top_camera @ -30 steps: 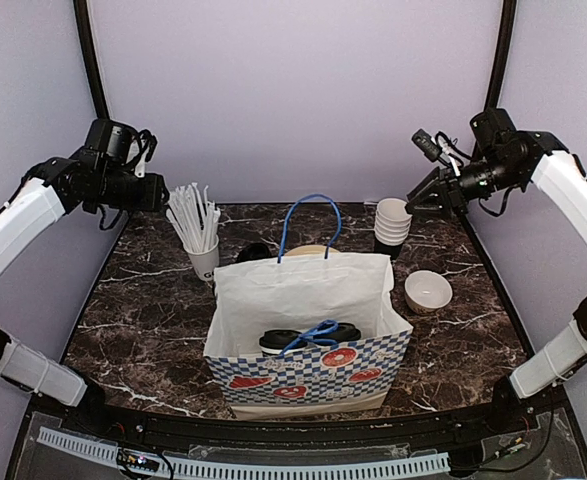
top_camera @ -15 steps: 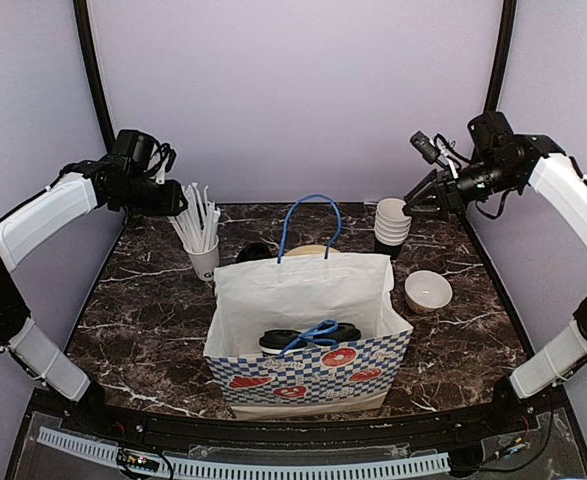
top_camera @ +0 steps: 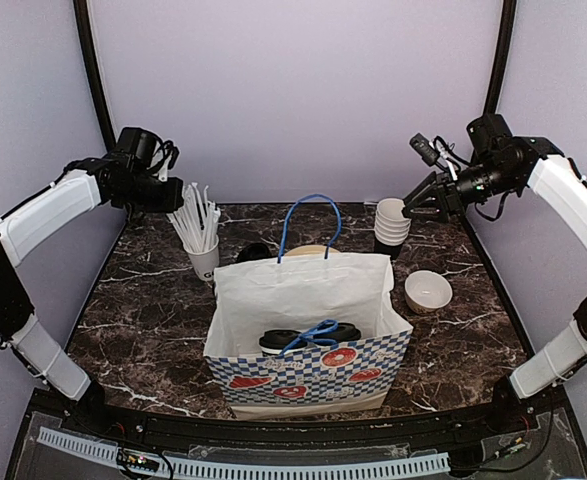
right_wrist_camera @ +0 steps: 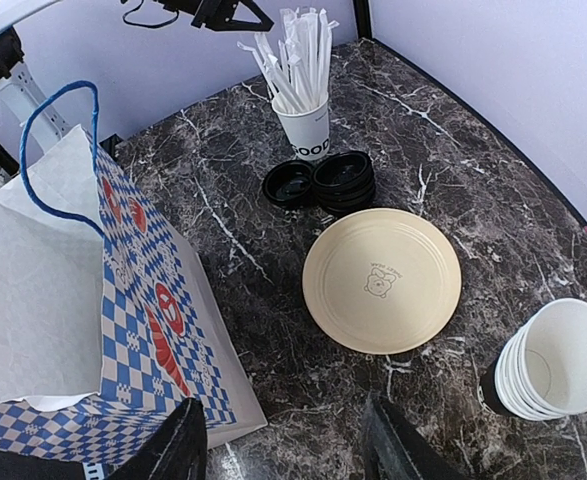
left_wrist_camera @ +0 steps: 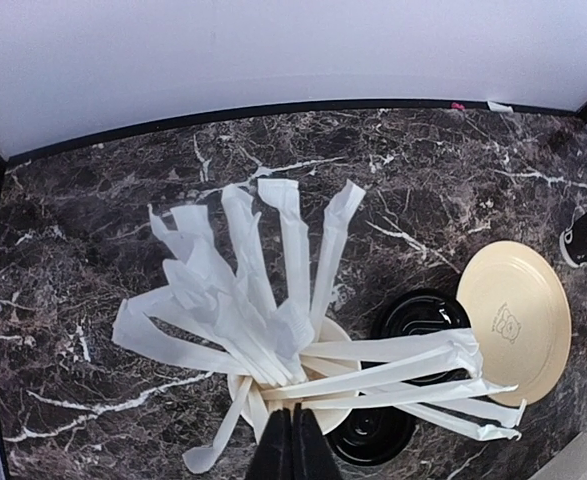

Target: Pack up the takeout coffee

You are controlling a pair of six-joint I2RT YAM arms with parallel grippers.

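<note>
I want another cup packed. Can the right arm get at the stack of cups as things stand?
Probably yes: the right gripper hovers open close beside the stack of cups, with nothing covering its open top.

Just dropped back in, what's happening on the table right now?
The paper bag stands open mid-table with lidded coffee cups already inside. The left claw hangs shut right over the white cup of straws; whether it pinches a straw is unclear. The right claw is open and holds nothing, hanging above the table near the stack of empty cups. Spare black lids and a tan plate lie behind the bag.
</note>
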